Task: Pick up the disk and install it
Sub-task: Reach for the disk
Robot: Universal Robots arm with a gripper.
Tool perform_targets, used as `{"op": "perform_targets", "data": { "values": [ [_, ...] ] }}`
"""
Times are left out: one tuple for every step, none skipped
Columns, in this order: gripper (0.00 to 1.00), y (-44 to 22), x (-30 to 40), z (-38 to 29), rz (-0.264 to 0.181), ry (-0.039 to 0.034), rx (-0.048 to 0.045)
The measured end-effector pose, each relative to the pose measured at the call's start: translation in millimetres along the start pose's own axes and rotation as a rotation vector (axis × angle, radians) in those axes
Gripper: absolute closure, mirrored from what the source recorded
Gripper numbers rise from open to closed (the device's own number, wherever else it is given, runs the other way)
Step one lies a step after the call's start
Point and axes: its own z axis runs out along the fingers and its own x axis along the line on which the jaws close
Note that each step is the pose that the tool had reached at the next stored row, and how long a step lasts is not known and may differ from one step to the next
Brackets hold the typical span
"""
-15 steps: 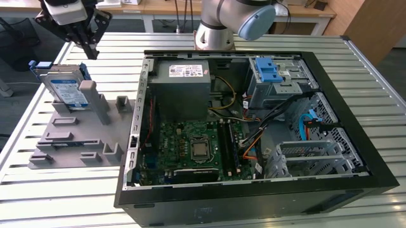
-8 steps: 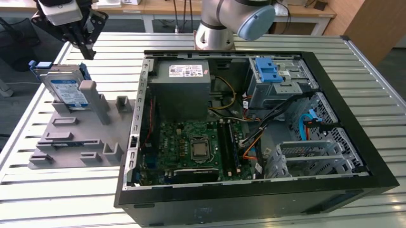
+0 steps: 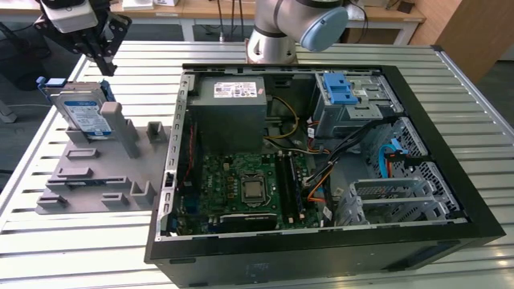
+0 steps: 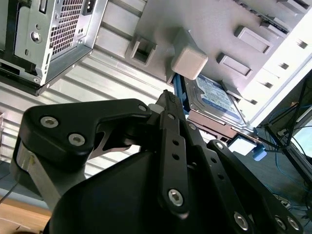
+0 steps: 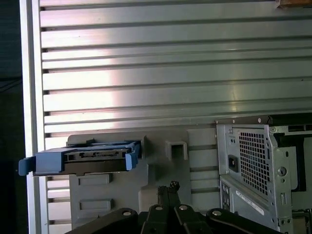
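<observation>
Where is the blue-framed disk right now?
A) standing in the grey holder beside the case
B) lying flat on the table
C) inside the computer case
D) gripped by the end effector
A: the disk stands upright in the grey holder beside the open computer case, with the end effector above it, apart.

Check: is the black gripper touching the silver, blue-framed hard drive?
Apart. In the first wrist view, the grey fixture separates the gripper from the disk.

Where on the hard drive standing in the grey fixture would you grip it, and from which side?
Probably the top edge, across its flat faces, from above: the hard drive stands on edge in the grey fixture, whose posts hem its lower part, and the end effector hovers higher up.
</observation>
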Motion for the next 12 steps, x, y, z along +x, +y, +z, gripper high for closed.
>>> {"op": "perform_targets", "data": {
  "values": [
    [0.89,0.0,1.1,0.2,0.0,0.0,0.0],
    [0.89,0.0,2.2,0.4,0.0,-0.0001,0.0],
    [0.89,0.0,3.2,0.4,0.0,0.0,0.0],
    [0.89,0.0,4.4,0.6,0.0,0.0,0.0],
    [0.89,0.0,5.4,0.8,0.0,0.0,0.0],
    [0.89,0.0,6.4,0.9,0.0,-0.0001,0.0],
    [0.89,0.0,7.5,1.1,0.0,0.0,0.0],
    [0.89,0.0,8.5,1.2,0.0,0.0,0.0],
    [0.89,0.0,9.4,1.4,0.0,0.0,0.0],
    [0.89,0.0,10.4,1.5,0.0,0.0,0.0],
    [0.89,0.0,11.4,1.7,0.0,0.0,0.0],
    [0.89,0.1,12.3,1.8,0.0,0.0,0.0]
  ]
}}
